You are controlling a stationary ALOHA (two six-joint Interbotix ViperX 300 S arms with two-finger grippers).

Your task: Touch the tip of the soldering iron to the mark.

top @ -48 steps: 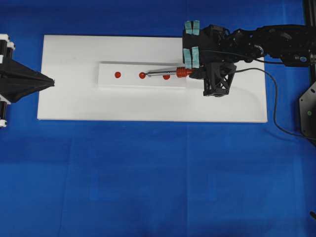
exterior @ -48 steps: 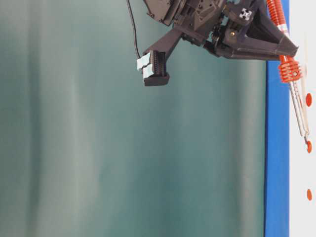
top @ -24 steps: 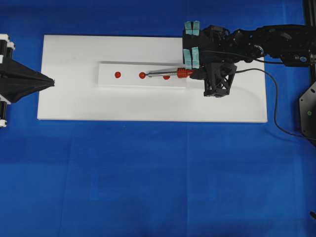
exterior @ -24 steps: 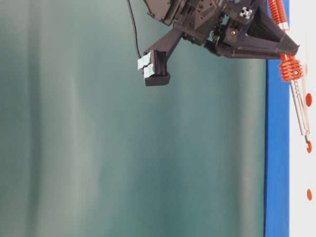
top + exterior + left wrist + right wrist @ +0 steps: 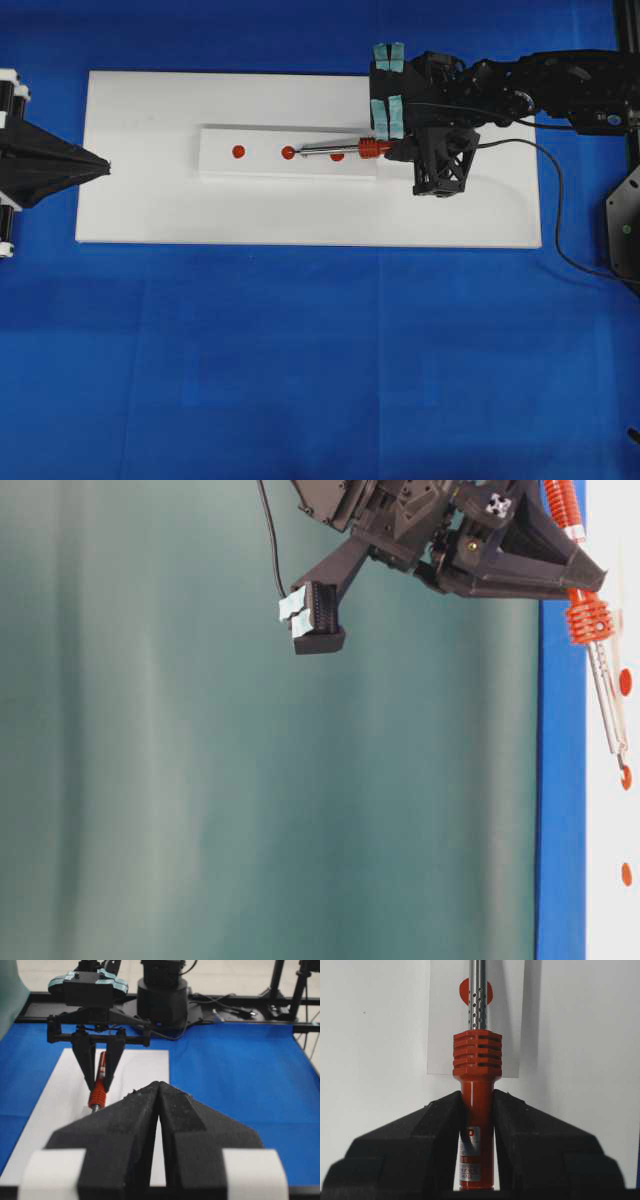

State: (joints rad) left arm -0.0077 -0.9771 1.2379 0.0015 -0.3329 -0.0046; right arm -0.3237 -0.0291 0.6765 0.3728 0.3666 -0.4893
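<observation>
The soldering iron [image 5: 372, 148] has an orange-red ribbed handle and a silver shaft. It lies low over a white strip [image 5: 220, 165] that carries three red marks. My right gripper [image 5: 397, 148] is shut on the soldering iron's handle [image 5: 476, 1110]. The iron's tip rests at the middle mark [image 5: 288, 153]; in the table-level view the tip overlaps that mark [image 5: 625, 776]. The shaft crosses the nearest mark [image 5: 489, 991]. The third mark [image 5: 238, 152] lies beyond the tip. My left gripper [image 5: 106, 166] is shut and empty at the board's left edge, its jaws [image 5: 158, 1086] facing the iron [image 5: 98, 1095].
The strip lies on a white board [image 5: 150, 210] over blue cloth. The iron's black cord [image 5: 556, 200] trails off the board to the right. The right arm's body [image 5: 560, 85] reaches in from the upper right.
The iron's tip has stayed at the middle mark. The left gripper has not moved.
</observation>
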